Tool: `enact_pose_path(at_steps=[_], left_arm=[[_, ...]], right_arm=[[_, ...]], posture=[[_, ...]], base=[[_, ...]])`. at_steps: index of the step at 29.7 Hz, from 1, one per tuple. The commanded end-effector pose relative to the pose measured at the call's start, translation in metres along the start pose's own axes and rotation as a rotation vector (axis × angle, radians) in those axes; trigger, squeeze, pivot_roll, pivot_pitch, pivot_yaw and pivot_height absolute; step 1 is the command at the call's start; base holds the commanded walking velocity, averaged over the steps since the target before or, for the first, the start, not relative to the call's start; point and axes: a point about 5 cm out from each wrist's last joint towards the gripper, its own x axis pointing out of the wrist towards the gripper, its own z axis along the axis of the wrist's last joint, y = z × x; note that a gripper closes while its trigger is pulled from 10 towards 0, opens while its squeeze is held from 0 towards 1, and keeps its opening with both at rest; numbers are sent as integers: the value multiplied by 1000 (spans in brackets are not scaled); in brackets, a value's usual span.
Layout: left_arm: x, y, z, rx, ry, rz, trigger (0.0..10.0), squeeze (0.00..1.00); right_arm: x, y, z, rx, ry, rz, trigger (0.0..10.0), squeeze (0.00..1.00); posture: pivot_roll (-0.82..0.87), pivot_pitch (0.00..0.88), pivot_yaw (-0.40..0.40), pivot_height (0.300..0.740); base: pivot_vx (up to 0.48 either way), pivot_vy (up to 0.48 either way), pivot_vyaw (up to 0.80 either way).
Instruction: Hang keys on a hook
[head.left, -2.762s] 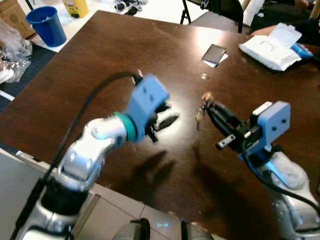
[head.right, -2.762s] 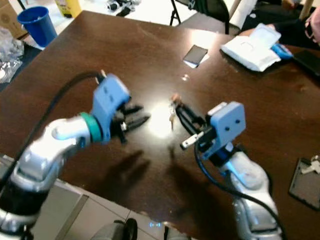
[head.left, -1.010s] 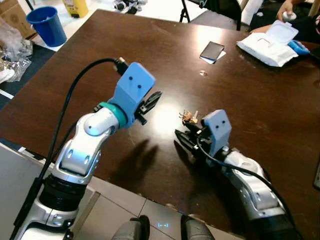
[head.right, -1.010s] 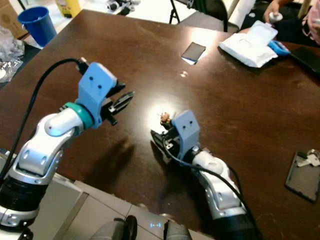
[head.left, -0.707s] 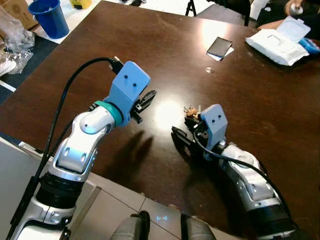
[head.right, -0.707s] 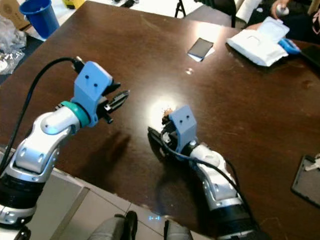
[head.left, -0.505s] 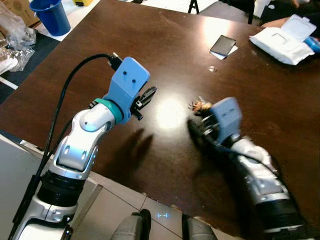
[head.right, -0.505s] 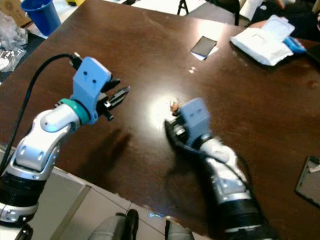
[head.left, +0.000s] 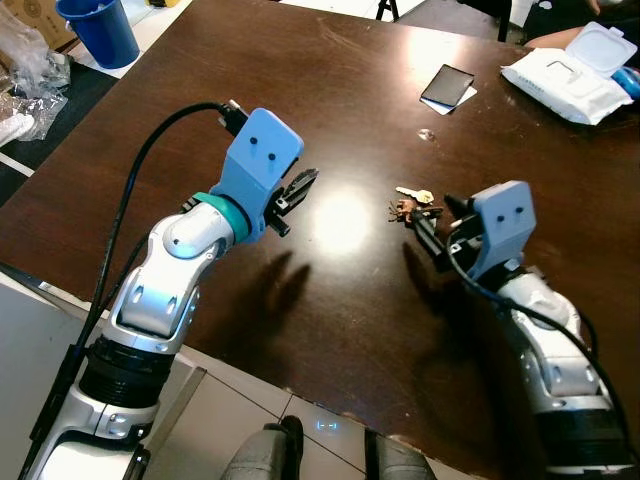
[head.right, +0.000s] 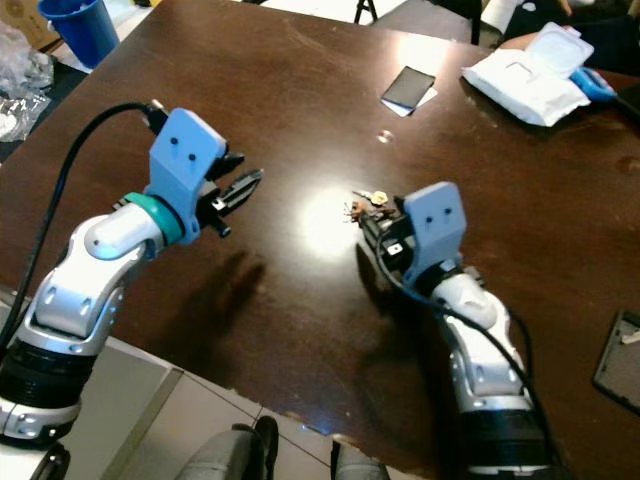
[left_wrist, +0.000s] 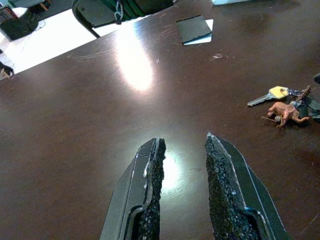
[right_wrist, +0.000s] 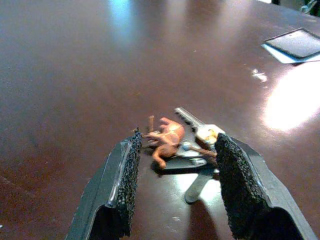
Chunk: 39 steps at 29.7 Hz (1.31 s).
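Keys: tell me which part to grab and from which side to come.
Grip the keys at the bunched middle, where the orange charm meets the ring. They lie flat on the table, so come in low and nearly level from the near right side; the open right tool already straddles them.

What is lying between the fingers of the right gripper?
The keys with an orange figure lie on the table between the open right gripper's fingers, as the right wrist view shows.
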Motion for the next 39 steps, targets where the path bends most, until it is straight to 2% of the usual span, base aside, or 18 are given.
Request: enact_pose_path(at_steps=[1, 7, 12, 16, 21, 22, 26, 30, 33, 34, 35, 36, 37, 38, 39], left_arm=[[-3, 1, -5, -3, 17, 3, 10000, 0], [-2, 3, -5, 0, 18, 6, 10000, 0], [-1, 4, -4, 3, 16, 10, 10000, 0], [0, 3, -4, 2, 15, 10, 10000, 0], [1, 3, -3, 5, 15, 6, 10000, 0], [0, 3, -2, 7, 15, 5, 10000, 0], [0, 3, -1, 8, 14, 4, 10000, 0], [-4, 6, -2, 14, 23, 18, 10000, 0], [-5, 7, -3, 15, 26, 22, 10000, 0], [-6, 8, -3, 15, 28, 25, 10000, 0], [-6, 8, -3, 16, 29, 25, 10000, 0], [-6, 8, -3, 18, 29, 25, 10000, 0], [-6, 8, -3, 19, 29, 25, 10000, 0], [-6, 8, -3, 19, 28, 25, 10000, 0], [-6, 8, -3, 19, 28, 25, 10000, 0]], right_arm=[[-2, 5, -15, -8, 76, -14, 10000, 0], [1, 0, -20, -68, 132, -28, 10000, 0], [13, -19, -6, -140, 120, 23, 10000, 0], [22, -29, -4, -154, 135, 35, 10000, 0], [30, -21, -9, -122, 154, 101, 10000, 0], [33, -14, -12, -99, 163, 134, 10000, 0], [35, -9, -14, -83, 170, 157, 10000, 0], [38, 9, -23, -46, 204, 229, 10000, 0], [39, 12, -26, -41, 212, 244, 10000, 0], [39, 15, -27, -34, 216, 256, 5255, 0], [38, 17, -29, -23, 217, 268, 4000, 0], [37, 19, -30, -15, 217, 277, 3255, 0], [37, 20, -31, -10, 216, 283, 3255, 0], [37, 20, -31, -7, 215, 287, 0, 0], [37, 20, -31, -7, 215, 287, 0, 0]], posture=[[0, 245, 178, 740], [3, 243, 177, 740], [0, 241, 168, 740], [2, 250, 170, 740], [19, 270, 174, 740], [27, 273, 173, 740], [33, 275, 172, 740], [56, 281, 164, 740], [56, 281, 164, 740], [59, 282, 165, 740], [59, 283, 165, 740], [58, 282, 164, 740], [57, 283, 164, 740], [57, 283, 164, 740], [57, 283, 164, 740]], base=[[0, 0, 0], [0, 0, 0], [0, 0, 0], [0, 0, 0], [0, 0, 0], [0, 0, 0], [0, 0, 0], [0, 0, 0], [0, 0, 0], [0, 0, 0], [0, 0, 0], [0, 0, 0], [0, 0, 0], [0, 0, 0], [0, 0, 0]])
